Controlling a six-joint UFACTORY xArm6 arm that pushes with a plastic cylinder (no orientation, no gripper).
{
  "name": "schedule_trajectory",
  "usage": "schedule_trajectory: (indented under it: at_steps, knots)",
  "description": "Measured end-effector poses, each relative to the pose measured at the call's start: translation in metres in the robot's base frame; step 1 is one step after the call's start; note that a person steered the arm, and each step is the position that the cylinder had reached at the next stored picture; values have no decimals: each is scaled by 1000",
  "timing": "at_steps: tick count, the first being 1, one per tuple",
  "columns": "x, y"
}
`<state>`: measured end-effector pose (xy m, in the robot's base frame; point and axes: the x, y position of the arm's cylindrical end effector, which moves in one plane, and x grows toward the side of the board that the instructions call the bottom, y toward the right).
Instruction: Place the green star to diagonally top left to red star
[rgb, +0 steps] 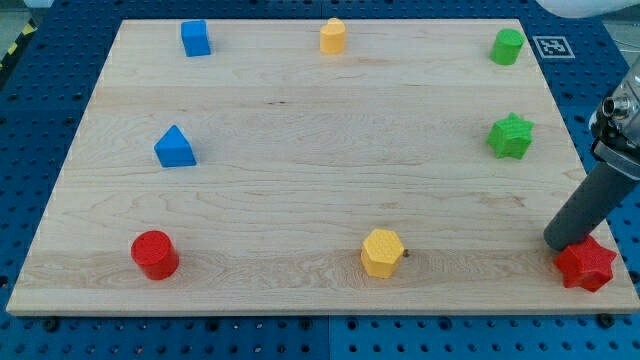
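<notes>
My tip (557, 244) beside red star (586, 265), below green star (510, 136).

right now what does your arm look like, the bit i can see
Only its end shows, at the view's right: a straight, dark grey, matte rod, round in section, hanging from a shiny metal fitting at the frame's edge. No cables or markings are visible. My tip sits right beside the red star, on its upper left.

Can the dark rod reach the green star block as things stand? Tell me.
Probably yes. My tip sits at the upper left edge of the red star block, and bare wooden board lies between it and the green star block toward the view's top.
</notes>
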<state>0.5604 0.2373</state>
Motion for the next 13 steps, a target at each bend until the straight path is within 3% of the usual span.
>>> schedule_trajectory:
  at_steps: [3, 7, 8, 9, 10, 12, 13]
  knots:
    - [-37, -41]
    - [-44, 53]
    - [-63, 72]
    - [-130, 78]
    - [-155, 60]
    - [-115, 1]
    - [-163, 16]
